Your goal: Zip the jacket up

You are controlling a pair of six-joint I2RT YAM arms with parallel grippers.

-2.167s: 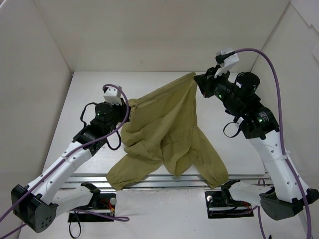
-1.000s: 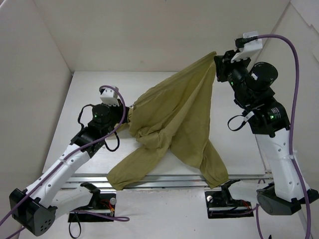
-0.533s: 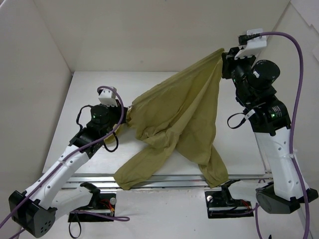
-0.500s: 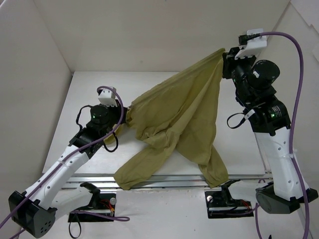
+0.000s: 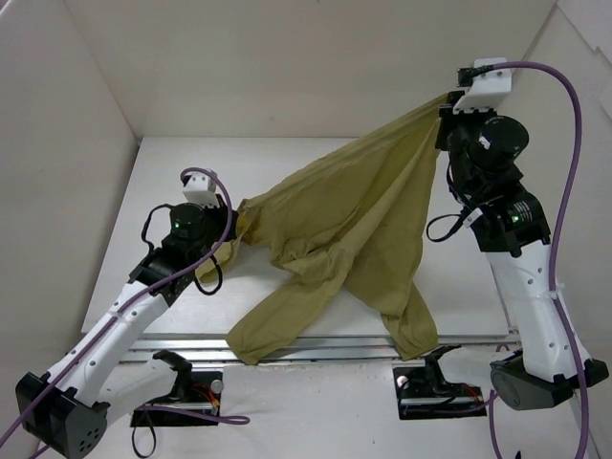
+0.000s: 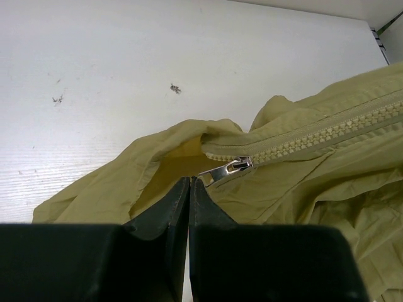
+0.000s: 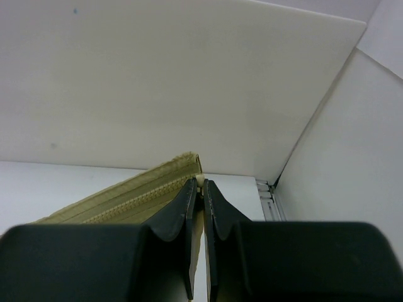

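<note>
Top external view: the jacket (image 5: 344, 225) hangs above the table (image 5: 172, 163) as one slanted olive sheet, stretched between the two arms. The left gripper (image 5: 232, 218) grips its lower end well above the table's left half, and the right gripper (image 5: 445, 103) grips its upper end high above the table's far right corner. Two sleeves (image 5: 277, 325) trail down from the sheet and drape over the table's near edge, one left of centre and one right of centre. Left wrist view: the left gripper (image 6: 190, 182) has its fingers pressed together with only a hairline gap, pinching a fold of jacket fabric well above the table surface. The metal zipper slider (image 6: 227, 170) lies immediately beside the fingertips, with its pull tab pointing at them (whether the tab itself sits between the pads cannot be told). The zipper teeth (image 6: 315, 135) run away from the slider up to the right and appear meshed on that side. Right wrist view: the right gripper (image 7: 200, 184) is closed to a narrow slit on the top corner of the jacket's zipper edge, well clear of the table, with the zipper tape (image 7: 145, 195) running down to the left of the fingers
</note>
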